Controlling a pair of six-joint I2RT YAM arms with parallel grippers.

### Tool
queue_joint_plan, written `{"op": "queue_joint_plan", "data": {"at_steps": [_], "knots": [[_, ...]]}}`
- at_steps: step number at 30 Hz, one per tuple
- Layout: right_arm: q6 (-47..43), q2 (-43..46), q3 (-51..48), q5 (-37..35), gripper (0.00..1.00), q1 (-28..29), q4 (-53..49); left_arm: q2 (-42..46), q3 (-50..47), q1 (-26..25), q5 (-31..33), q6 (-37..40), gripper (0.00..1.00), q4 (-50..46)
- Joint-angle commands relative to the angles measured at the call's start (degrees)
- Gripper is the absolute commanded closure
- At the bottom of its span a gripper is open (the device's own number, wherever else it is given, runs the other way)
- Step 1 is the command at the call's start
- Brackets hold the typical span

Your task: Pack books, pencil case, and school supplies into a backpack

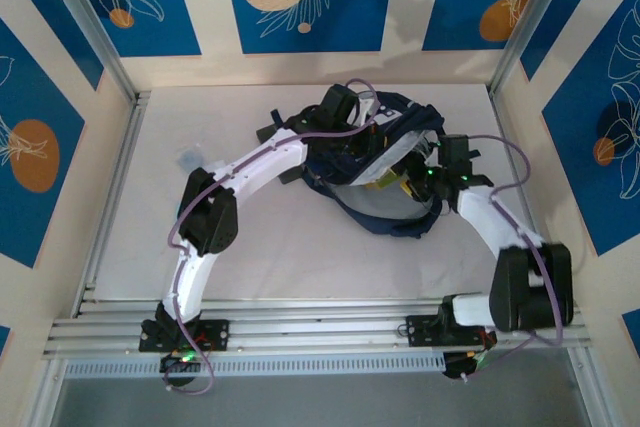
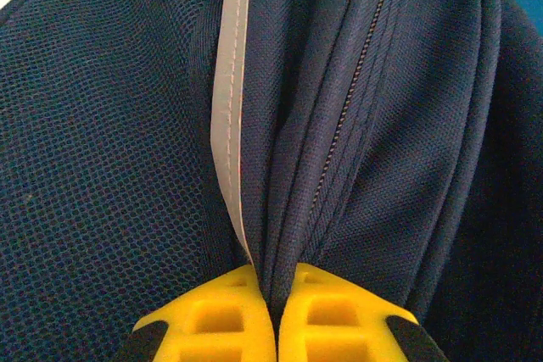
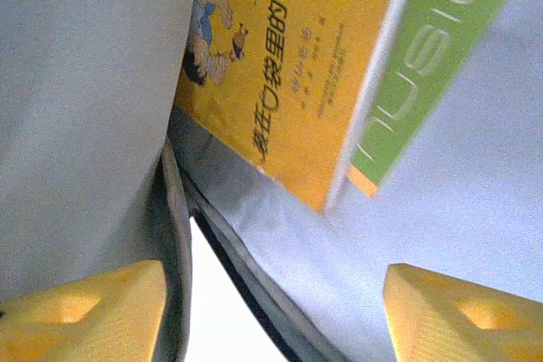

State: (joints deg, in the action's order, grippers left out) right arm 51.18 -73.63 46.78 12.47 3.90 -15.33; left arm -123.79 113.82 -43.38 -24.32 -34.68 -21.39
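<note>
Navy fabric backpack lies between two bent arms, its mouth open.
The left gripper is pinched tight on a backpack fold beside the zip and pale grey stripe. The right gripper, spread wide and empty, sits inside the grey lining. Just ahead of its fingers, the yellow book touches the green book.
</note>
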Motion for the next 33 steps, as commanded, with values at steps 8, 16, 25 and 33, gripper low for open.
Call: {"op": "queue_joint_plan", "data": {"at_steps": [8, 16, 25, 33], "knots": [[-13.71, 22.62, 0.74, -5.06, 0.01, -3.50, -26.38, 5.07, -6.98, -0.84, -0.06, -3.72, 0.58, 11.29], [-12.17, 19.62, 0.68, 2.14, 0.01, -3.26, -21.47, 15.83, -25.60, 2.68, 5.73, -2.82, 0.39, 16.51], [-8.93, 13.75, 0.39, -0.35, 0.11, 7.04, -16.07, 22.68, -44.88, 10.40, 15.34, -5.70, 0.38, 24.56], [-2.91, 11.79, -1.64, -4.16, 0.17, 17.04, -10.37, 14.95, -40.53, 12.88, 21.65, -4.69, 0.40, 22.01]]}}
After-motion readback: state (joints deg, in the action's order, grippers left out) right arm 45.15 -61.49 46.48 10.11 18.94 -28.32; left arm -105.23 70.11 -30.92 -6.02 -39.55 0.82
